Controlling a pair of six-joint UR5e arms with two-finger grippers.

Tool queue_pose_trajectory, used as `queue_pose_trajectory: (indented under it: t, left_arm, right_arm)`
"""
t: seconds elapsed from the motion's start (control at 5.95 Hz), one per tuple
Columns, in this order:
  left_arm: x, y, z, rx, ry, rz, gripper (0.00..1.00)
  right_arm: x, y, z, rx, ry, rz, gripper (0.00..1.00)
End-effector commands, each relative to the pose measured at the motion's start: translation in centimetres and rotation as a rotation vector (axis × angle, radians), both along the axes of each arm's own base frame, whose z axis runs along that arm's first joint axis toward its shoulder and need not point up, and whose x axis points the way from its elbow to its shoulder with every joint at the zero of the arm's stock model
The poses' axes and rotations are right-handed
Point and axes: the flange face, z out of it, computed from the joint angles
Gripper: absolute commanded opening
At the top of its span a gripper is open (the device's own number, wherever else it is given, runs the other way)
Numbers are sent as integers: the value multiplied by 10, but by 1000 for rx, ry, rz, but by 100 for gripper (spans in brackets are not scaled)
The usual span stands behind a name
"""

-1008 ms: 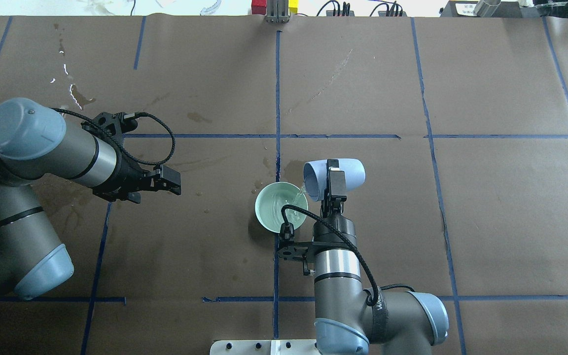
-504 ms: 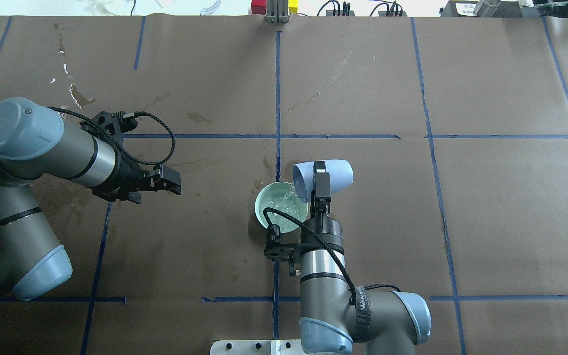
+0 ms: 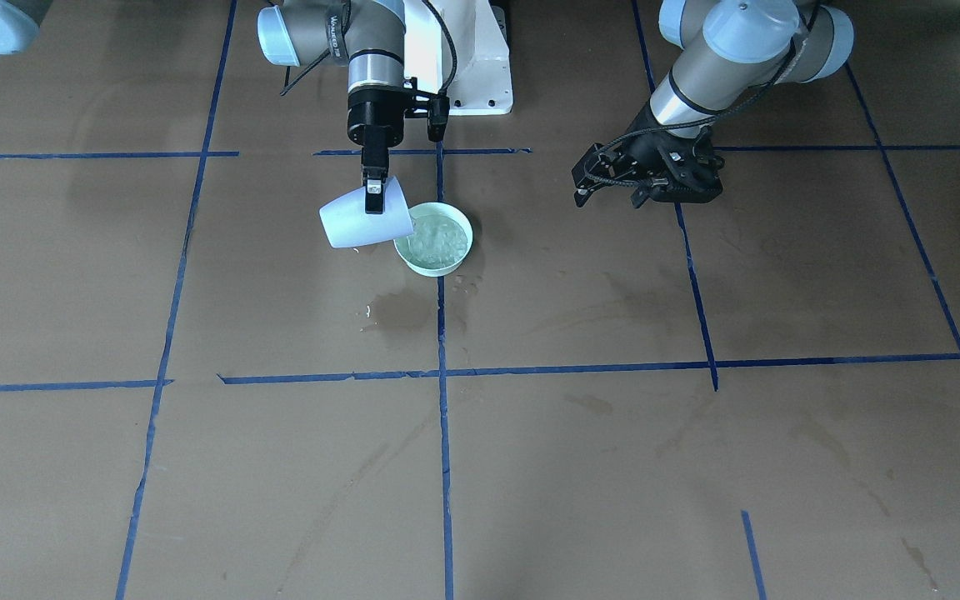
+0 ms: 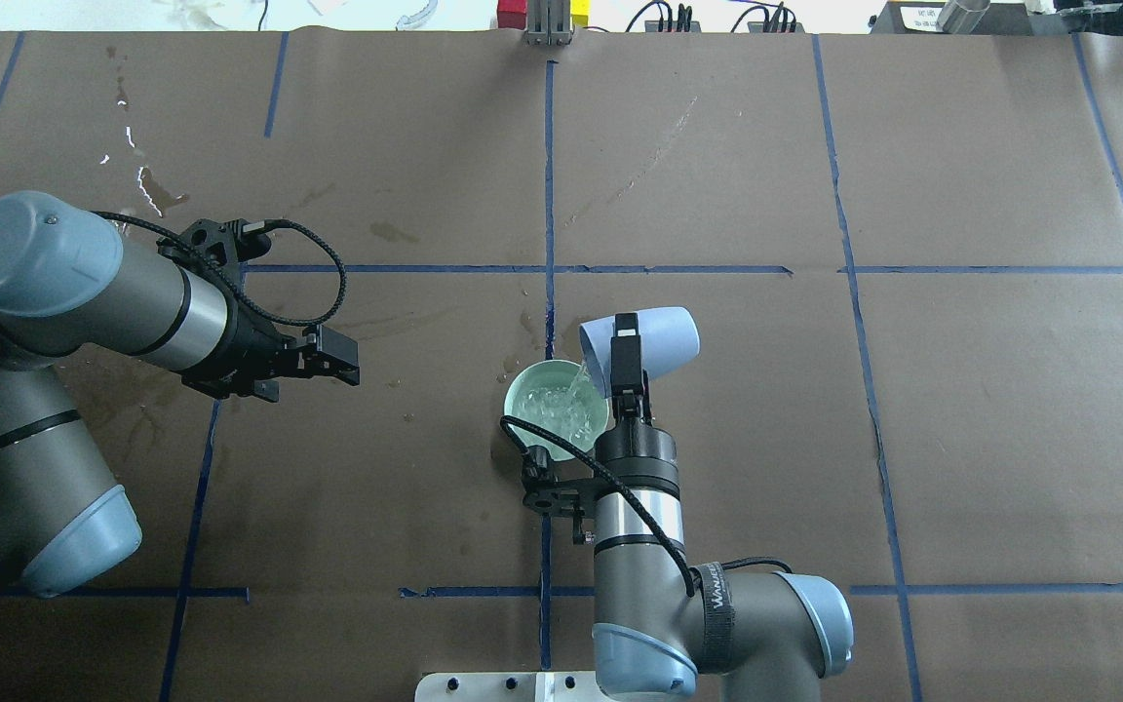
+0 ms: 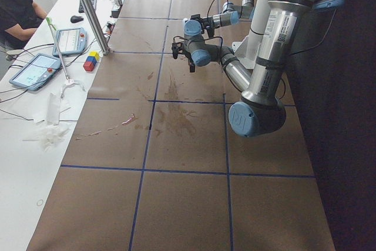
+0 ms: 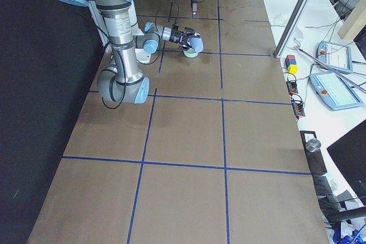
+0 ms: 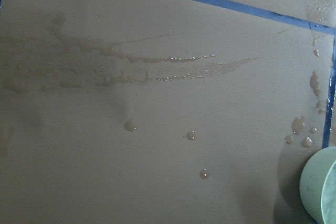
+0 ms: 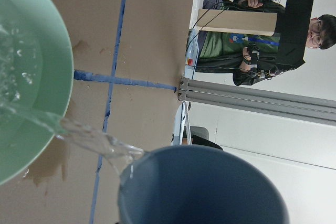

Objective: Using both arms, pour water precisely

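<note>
My right gripper [image 4: 625, 353] is shut on a pale blue cup [image 4: 654, 336], held tilted on its side with its mouth over a mint green bowl [image 4: 515, 390]. Clear water [image 8: 89, 137] runs in a thin stream from the cup's lip into the bowl, and the water in the bowl [image 4: 552, 405] is rippling. The front view shows the same cup [image 3: 355, 223], bowl [image 3: 426, 268] and right gripper [image 3: 373, 196]. My left gripper [image 4: 345, 359] hangs empty and looks open, well to the left of the bowl. The left wrist view catches only the bowl's edge [image 7: 320, 187].
Wet stains and droplets [image 7: 191, 136] lie on the brown paper between my left gripper and the bowl, and a dark puddle stain [image 3: 397, 310] lies beyond the bowl. Blue tape lines grid the table. Tablets and coloured blocks [image 5: 91, 61] sit past the far edge.
My right arm has shifted left, carrying the cup's mouth further over the bowl, with water flowing throughout. The left arm has hardly moved.
</note>
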Motion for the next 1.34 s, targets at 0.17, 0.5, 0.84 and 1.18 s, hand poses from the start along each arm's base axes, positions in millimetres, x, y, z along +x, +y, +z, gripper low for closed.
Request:
queue_pose_trajectory:
  t: [0.17, 0.5, 0.84, 1.18]
  left_arm:
    - [-1, 1, -2, 0, 3, -1, 100]
    - [-2, 1, -2, 1, 4, -1, 100]
    - [-2, 1, -2, 1, 4, -1, 100]
    - [-1, 2, -2, 0, 2, -1, 100]
  right_arm:
    - [3, -1, -2, 32, 166, -25, 2]
    - [7, -2, -5, 42, 214, -35, 2]
    - [17, -4, 1, 18, -39, -1, 2]
    - [18, -4, 9, -57, -424, 59, 1]
